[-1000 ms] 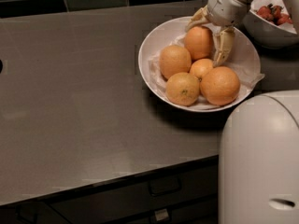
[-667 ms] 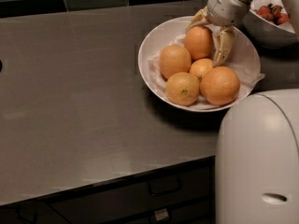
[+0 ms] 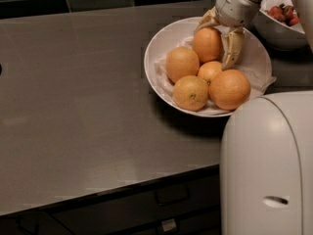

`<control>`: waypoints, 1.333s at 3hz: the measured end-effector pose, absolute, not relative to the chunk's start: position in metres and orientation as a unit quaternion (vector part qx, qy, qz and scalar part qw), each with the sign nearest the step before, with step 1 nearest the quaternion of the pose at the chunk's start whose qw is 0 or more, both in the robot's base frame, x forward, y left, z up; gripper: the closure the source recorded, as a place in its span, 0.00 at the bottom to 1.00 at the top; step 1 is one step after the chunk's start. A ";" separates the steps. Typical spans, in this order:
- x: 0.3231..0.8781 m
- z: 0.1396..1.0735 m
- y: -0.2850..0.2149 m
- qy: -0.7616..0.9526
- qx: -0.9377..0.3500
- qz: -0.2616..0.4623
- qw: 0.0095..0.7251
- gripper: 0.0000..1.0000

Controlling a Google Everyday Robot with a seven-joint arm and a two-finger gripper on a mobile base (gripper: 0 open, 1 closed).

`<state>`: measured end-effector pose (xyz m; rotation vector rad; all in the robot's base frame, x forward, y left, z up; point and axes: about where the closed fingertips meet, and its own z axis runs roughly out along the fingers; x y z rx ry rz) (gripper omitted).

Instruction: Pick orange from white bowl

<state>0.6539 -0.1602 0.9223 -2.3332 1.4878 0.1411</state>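
Jaws pinch smooth deep-orange fruit (image 3: 207,44) from both sides; cream two-finger gripper (image 3: 216,44) reaches down over it. Fruit at rear of wide glossy white paper-lined bowl (image 3: 157,45), four other oranges (image 3: 182,64) crowded in front. Bowl on grey countertop (image 3: 73,92).

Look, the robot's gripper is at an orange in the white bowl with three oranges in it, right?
Not quite. The camera view shows five oranges in the white bowl, not three. The gripper is indeed at the orange at the back of that bowl.
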 end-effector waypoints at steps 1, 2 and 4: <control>0.654 0.922 -0.160 0.528 -0.828 0.050 0.184 0.39; 0.654 0.922 -0.160 0.528 -0.828 0.050 0.184 0.38; 0.654 0.922 -0.160 0.528 -0.828 0.050 0.184 0.38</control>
